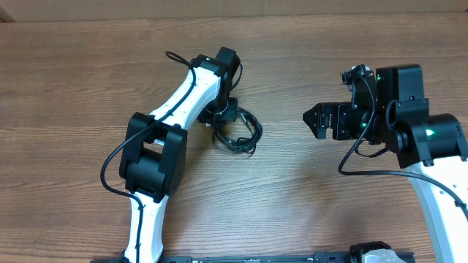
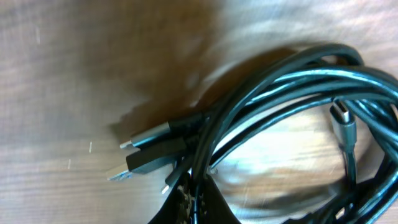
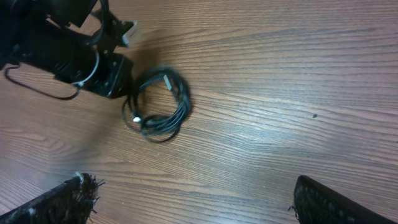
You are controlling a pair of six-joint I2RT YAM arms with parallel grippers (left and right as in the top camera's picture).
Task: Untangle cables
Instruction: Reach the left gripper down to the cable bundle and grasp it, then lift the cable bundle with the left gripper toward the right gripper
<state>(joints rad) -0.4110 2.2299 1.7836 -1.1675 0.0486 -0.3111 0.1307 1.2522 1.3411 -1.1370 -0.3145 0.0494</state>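
The cables are thin black cords coiled in a small tangle on the wood table, just right of the left arm's tip. In the left wrist view the coil fills the right half of the frame, with several small metal plug ends at its left. My left gripper is down at the coil's left edge, and its fingers are shut on a strand of the cables. My right gripper is open and empty, well to the right of the coil. Its view shows the coil far beyond its wide-apart fingers.
The wood-grain table extends all round. The left arm's black and white body lies across the left middle, with a thicker black cable looping beside it. A black bar runs along the front edge.
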